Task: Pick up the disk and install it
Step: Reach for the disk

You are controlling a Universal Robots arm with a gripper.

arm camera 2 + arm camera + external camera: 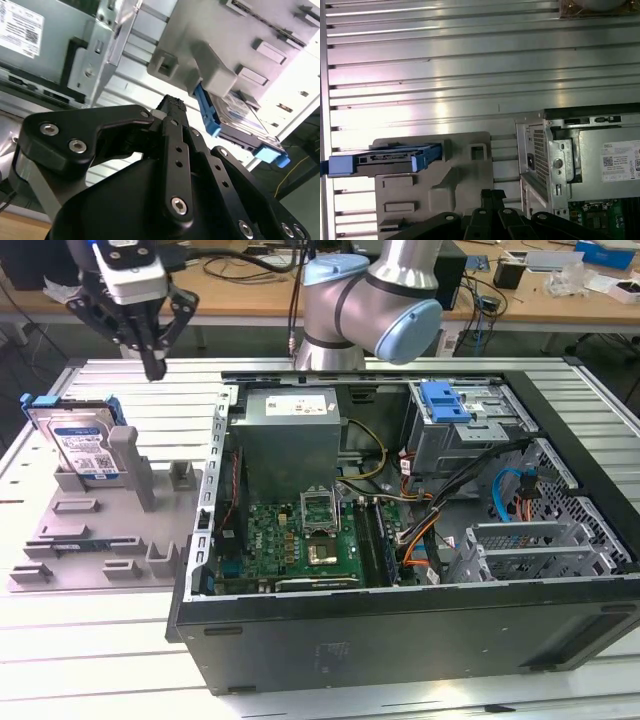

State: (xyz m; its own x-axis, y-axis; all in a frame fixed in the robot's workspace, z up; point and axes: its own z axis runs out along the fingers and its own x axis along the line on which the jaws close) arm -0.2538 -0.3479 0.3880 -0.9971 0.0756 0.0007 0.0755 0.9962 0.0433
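Note:
The disk (pixel 85 445) stands on edge in a grey holder (pixel 110 540) on the exterior view's left, its white-and-blue label facing the camera and a blue frame around its edges. Both wrist views show its edge, in the second (pixel 240 117) and in the first (pixel 385 160). My gripper (pixel 155 368) hangs above the table, behind the disk and a little toward the exterior view's right, apart from it. Its black fingers are shut with nothing between them, as seen in the second wrist view (pixel 171 104) and the first (pixel 492 194).
An open computer case (pixel 400 640) fills the middle and the exterior view's right, with a grey power supply box (pixel 290 430), a motherboard (pixel 300 540), cables and a drive bay with a blue tab (pixel 445 400). The slatted metal table (pixel 100 670) lies around it. A cluttered desk (pixel 560 290) stands behind.

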